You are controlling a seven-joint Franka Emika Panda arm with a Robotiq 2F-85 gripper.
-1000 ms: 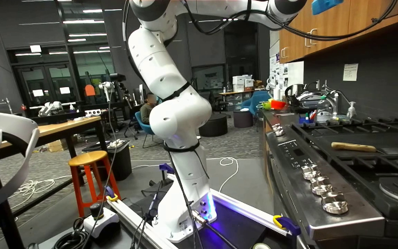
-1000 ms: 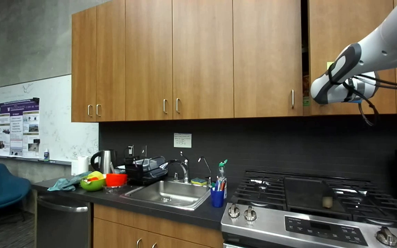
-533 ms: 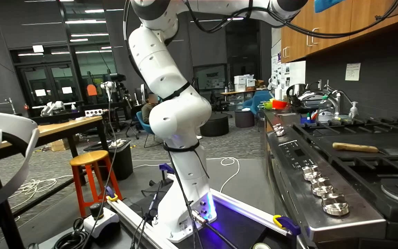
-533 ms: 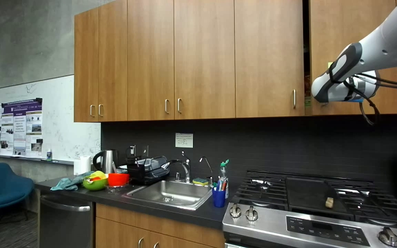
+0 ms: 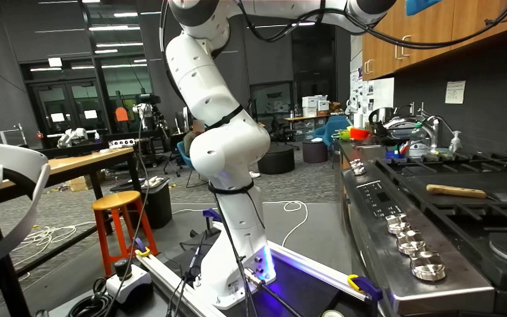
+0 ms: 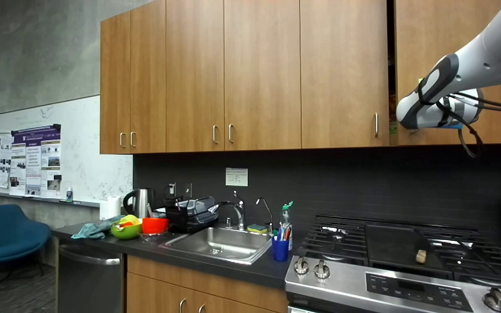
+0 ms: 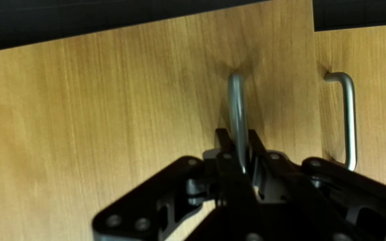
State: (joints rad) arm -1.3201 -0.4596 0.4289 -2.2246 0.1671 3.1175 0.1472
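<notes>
In the wrist view my gripper (image 7: 238, 134) is shut around a metal bar handle (image 7: 237, 100), one finger on each side. The handle belongs to a wooden cabinet door (image 7: 112, 110) that stands proud of its neighbour. A second handle (image 7: 350, 124) sits on the adjoining door to the right there. In an exterior view this door (image 6: 446, 48) is ajar, with a dark gap (image 6: 392, 56) along its left edge and a few items just visible inside. The arm's wrist (image 6: 424, 106) hides the held handle and the fingers there.
Below the cabinets is a stove with a griddle (image 6: 389, 243) and a wooden-handled tool (image 5: 456, 190) lying on it. Further along are a blue pen cup (image 6: 280, 249), a sink (image 6: 250, 261), a dish rack (image 6: 185, 217) and bowls (image 6: 155, 225). Cables (image 5: 438, 45) hang along the arm.
Cabinets, stove and room have shifted slightly right in both exterior views, while the arm's base keeps its place in the picture. The arm's wrist has shifted slightly right too.
</notes>
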